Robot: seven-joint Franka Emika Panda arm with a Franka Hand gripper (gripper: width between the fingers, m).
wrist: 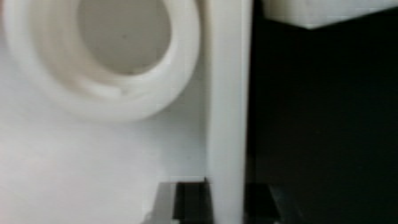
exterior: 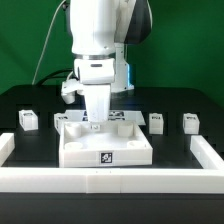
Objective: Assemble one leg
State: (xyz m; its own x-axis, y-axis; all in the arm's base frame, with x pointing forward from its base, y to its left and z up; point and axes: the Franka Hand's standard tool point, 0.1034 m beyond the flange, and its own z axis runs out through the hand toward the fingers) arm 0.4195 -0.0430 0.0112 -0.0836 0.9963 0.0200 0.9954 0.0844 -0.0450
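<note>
Gripper (exterior: 97, 120) clamped on the far edge of square panel (exterior: 105, 148), socket (wrist: 103, 50) empty, leg (exterior: 28, 119) loose on table beside panel; nothing assembled yet.

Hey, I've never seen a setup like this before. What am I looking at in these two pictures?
The white machine is a robot arm. Its two-finger gripper reaches down onto a large white square panel with round sockets. One picture looks at the black table from outside. The other comes from a camera on the wrist, close to the panel's edge. Four small tagged blocks, the legs, sit two to each side of the panel, none held. The gripper actually grips the panel.
</note>
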